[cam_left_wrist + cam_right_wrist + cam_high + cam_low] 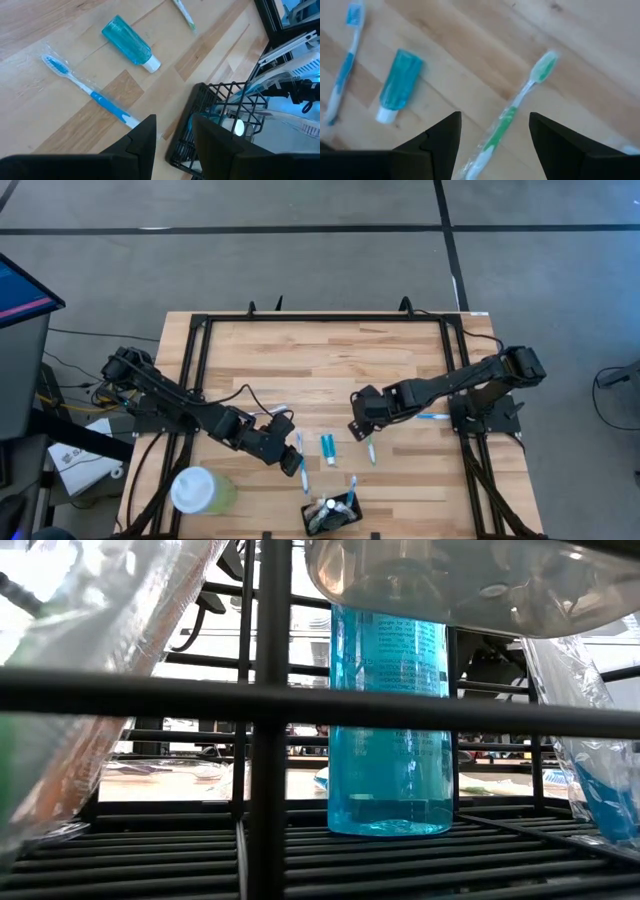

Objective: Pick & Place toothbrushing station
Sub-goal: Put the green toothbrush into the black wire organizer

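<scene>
Underneath, pale wooden table (330, 350) (black-framed) stands on grey floor (300, 265).

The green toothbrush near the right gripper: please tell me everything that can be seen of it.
The green toothbrush is slim, with a pale green bristle head, a white neck and a green-and-white handle, apparently plastic, sealed in a clear wrapper. It lies flat on the wooden table, apart from the teal tube. The right gripper hovers above its handle with jaws open on either side, not visibly touching it.
</scene>
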Action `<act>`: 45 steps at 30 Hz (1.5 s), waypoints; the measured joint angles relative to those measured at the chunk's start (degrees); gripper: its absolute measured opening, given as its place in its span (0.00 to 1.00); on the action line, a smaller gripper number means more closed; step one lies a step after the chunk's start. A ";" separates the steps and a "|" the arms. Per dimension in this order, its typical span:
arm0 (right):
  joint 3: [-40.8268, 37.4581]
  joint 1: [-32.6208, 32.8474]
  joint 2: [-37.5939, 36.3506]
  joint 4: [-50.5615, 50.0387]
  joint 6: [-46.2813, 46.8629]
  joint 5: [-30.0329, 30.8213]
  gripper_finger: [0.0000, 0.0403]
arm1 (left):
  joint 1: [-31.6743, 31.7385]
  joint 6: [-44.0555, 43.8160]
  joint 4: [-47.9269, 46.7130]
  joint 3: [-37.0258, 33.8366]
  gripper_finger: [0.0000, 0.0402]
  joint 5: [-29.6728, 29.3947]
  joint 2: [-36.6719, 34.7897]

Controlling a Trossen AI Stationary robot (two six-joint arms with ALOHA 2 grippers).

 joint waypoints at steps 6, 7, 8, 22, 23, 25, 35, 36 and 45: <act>-0.03 4.10 -1.08 -0.65 5.63 -2.26 0.56 | 0.00 0.13 -0.01 0.00 0.30 -0.11 0.00; 0.08 5.30 -1.21 -1.10 6.42 -2.30 0.56 | 0.00 0.13 0.00 0.00 0.30 -0.11 0.00; 0.10 6.23 -1.16 -2.02 6.76 -2.25 0.56 | 0.00 0.13 0.00 0.00 0.30 -0.11 0.00; 0.05 1.58 6.55 -0.76 2.41 -5.99 0.56 | 0.70 1.64 0.02 0.00 0.30 0.20 0.04; -0.06 1.25 7.28 -1.13 2.35 -5.83 0.56 | 0.70 1.66 0.00 0.00 0.30 0.20 0.04; -0.06 0.74 8.36 -0.58 1.91 -6.18 0.56 | 0.70 1.61 0.01 -0.02 0.30 0.22 0.04; 0.02 -0.59 9.42 1.85 -0.59 -6.57 0.56 | 0.61 1.49 0.04 -0.02 0.30 0.20 0.04; 0.02 -0.78 9.42 2.16 -0.63 -6.58 0.56 | 0.61 1.50 0.10 -0.02 0.30 0.20 0.04; 0.02 -3.69 9.42 2.38 -0.63 -5.81 0.56 | 0.63 1.64 0.20 -0.02 0.30 0.17 0.04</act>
